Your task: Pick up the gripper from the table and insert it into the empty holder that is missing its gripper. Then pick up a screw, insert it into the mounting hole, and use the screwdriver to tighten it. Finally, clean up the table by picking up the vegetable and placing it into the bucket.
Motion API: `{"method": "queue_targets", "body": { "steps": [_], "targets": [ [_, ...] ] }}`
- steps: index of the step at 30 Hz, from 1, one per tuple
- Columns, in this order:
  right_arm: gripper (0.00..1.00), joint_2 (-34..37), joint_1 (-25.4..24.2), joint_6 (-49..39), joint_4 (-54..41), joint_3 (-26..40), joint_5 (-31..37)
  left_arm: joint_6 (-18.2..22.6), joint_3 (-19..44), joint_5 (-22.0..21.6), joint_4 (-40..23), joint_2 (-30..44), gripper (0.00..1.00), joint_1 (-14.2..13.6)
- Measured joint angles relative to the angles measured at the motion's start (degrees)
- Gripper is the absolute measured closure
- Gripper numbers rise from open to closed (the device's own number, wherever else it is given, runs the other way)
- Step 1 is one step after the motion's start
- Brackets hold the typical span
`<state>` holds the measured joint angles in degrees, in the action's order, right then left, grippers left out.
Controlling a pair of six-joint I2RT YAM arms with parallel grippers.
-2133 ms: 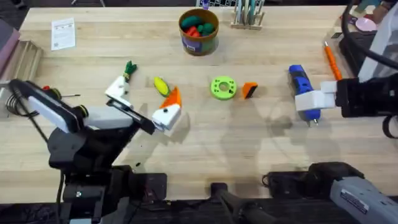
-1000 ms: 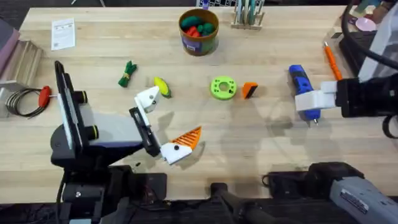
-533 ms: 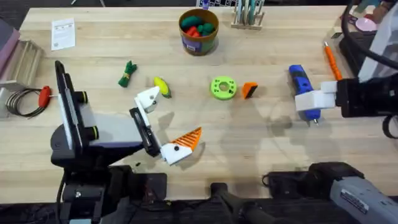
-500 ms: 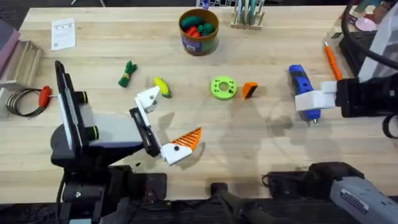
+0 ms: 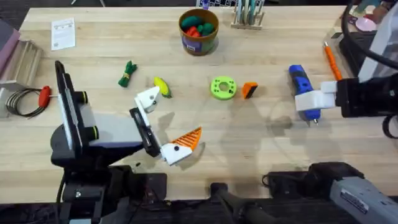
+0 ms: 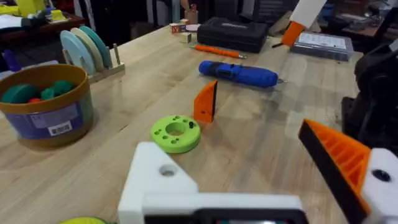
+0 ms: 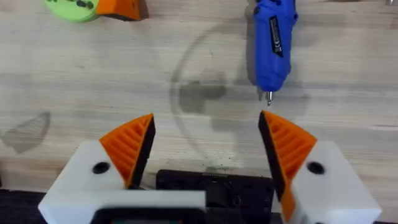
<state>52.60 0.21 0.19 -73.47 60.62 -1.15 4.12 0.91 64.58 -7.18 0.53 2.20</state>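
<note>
Orange finger (image 5: 250, 90) stands on the table (image 5: 261, 149) just beside the green disc (image 5: 223, 88). Likely light, rigid, slick plastic; pinch its flat faces. Left gripper (image 5: 166, 126) spread wide, bare holder (image 5: 148, 98) unfilled. Right gripper (image 7: 208, 155) open, empty, near the screwdriver (image 7: 274, 40).

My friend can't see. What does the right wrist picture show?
The right claw hangs open over the wooden table, empty. Just beyond lies the blue screwdriver, bit toward the claw. The loose orange gripper stands beside a green disc.
</note>
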Motion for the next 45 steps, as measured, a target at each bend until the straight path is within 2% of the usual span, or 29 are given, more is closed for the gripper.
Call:
{"method": "queue_targets", "body": {
  "steps": [45],
  "targets": [
    [0.01,0.0,0.0,1.2,1.6,0.0,0.0,0.0,0.0,0.2,0.0,0.0,0.015,0.0]
  ]
}}
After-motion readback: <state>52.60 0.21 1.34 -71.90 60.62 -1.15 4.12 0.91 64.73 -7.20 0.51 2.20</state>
